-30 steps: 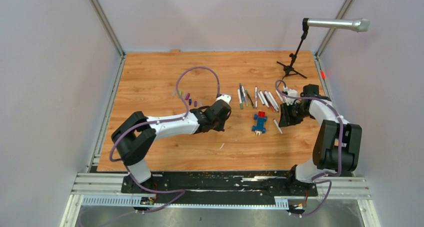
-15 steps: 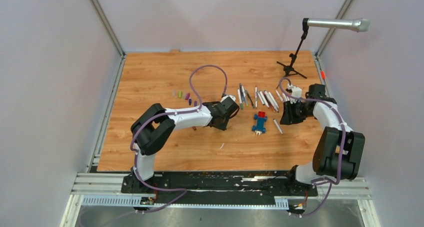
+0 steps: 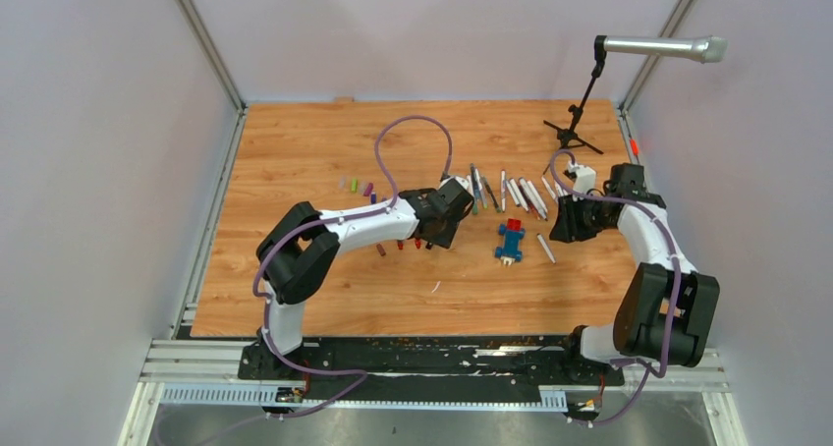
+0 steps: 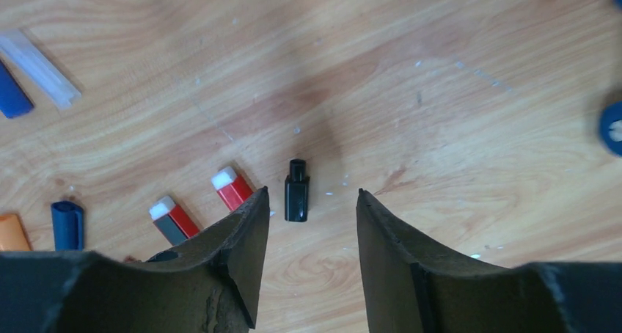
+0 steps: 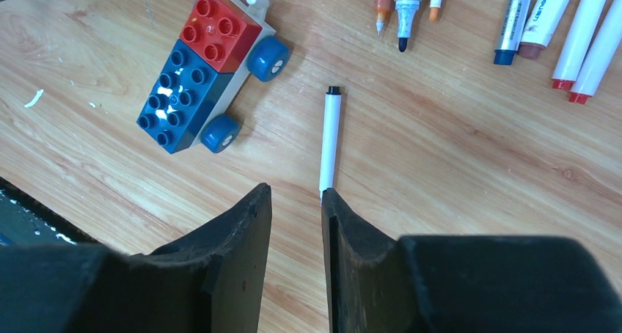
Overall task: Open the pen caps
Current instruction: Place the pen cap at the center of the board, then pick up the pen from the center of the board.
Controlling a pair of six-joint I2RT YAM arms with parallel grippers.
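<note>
**A:** Which cap are you over, and where does it lie?

**B:** A black cap (image 4: 296, 194), flat on the counter (image 4: 455, 83) just past the tips of my left jaws and in line with their gap. Those jaws stand fairly wide and hold nothing. Two red caps (image 4: 233, 188) lie just beside it, with a blue cap (image 4: 67, 223) and an orange cap (image 4: 11, 232) further along.

**A:** How will it handle?

**B:** I'd judge it light, stiff plastic, smooth and round, so it may roll or squirt out of a poor pinch. I'd take it squarely across the thicker body, not the thin nub at its far end.

**A:** And your other arm?

**B:** My right jaws are narrow, with bare wood in the gap and nothing gripped. A white pen barrel (image 5: 331, 138) lies with its near end right at one tip, though I cannot tell whether it touches. A block car (image 5: 209, 69) sits near, and a row of pens (image 5: 557, 25) lies beyond.

**A:** The surface and the room?

**B:** It's flat wood-grain laminate with small white flecks, and it looks slick enough for a cap to skid. Pale walls (image 3: 98, 122) close in on three sides, and a microphone stand (image 3: 575, 132) sits in the far right corner, well apart from the caps
</note>
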